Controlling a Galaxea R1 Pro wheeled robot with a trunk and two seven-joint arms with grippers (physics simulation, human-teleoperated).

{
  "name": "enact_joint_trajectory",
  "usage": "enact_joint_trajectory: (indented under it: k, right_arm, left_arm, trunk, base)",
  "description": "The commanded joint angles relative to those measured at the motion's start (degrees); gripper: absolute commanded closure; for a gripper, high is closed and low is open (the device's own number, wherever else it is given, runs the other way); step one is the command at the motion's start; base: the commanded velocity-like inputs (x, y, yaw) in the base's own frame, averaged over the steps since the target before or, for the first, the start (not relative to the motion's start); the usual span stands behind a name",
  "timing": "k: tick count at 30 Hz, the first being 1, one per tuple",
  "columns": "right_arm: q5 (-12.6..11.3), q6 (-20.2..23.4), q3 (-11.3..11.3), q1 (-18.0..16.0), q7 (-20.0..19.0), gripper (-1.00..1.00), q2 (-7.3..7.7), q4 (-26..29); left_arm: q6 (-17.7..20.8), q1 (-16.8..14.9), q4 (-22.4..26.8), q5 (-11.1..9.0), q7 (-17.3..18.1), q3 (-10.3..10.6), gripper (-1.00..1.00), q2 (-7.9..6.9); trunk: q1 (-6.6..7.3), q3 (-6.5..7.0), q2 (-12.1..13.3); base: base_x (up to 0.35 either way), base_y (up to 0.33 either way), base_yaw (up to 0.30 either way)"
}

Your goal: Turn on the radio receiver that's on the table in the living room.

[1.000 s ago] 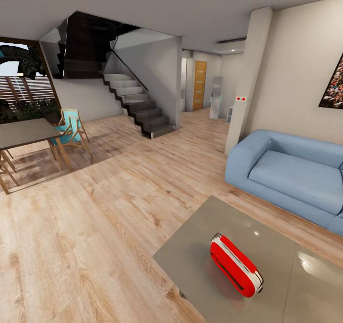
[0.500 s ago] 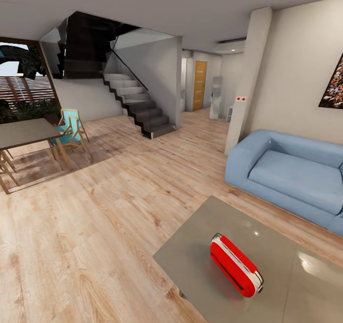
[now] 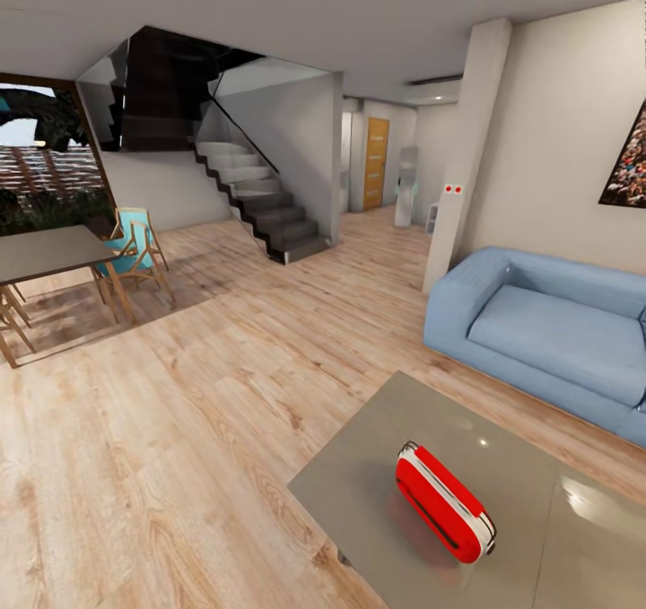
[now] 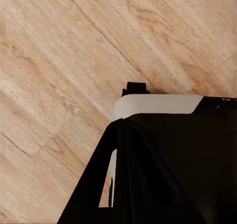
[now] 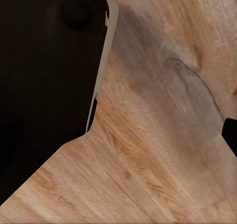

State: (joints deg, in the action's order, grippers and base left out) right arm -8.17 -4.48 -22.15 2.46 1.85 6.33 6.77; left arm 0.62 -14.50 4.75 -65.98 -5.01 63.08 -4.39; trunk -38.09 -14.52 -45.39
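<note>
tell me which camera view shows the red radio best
The head view: the radio receiver lies whole and unblocked on the glossy table, near its front corner. Both wrist views look down at wood plank floor past dark robot parts, so they give nothing on the radio.

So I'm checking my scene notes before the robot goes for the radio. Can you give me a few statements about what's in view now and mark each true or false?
1. The radio receiver lies on the glossy grey table. True.
2. The radio is blue. False: it is bright red with pale trim.
3. A blue sofa stands against the wall beyond the table. True.
4. A gripper is clamped on the radio. False: nothing touches it in the head view.
5. The staircase rises at the far side of the wood floor. True.
6. The dining table stands right beside the sofa. False: it is across the room, at the head view's left.
</note>
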Motion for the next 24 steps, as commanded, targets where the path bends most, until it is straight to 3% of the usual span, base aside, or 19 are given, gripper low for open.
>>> enact_joint_trajectory:
  k: [1,24]
  right_arm:
    - [0.0,0.0,0.0,0.0,0.0,-1.0,0.0,0.0]
    - [0.0,0.0,0.0,0.0,0.0,-1.0,0.0,0.01]
  left_arm:
    - [0.0,0.0,0.0,0.01,0.0,0.01,1.0,0.0]
    - [0.0,0.0,0.0,0.05,-0.01,-0.03,1.0,0.0]
  trunk:
    - [0.0,0.09,0.0]
    - [0.0,1.81,0.0]
  base:
    - [0.0,0.0,0.0]
    - [0.0,0.0,0.0]
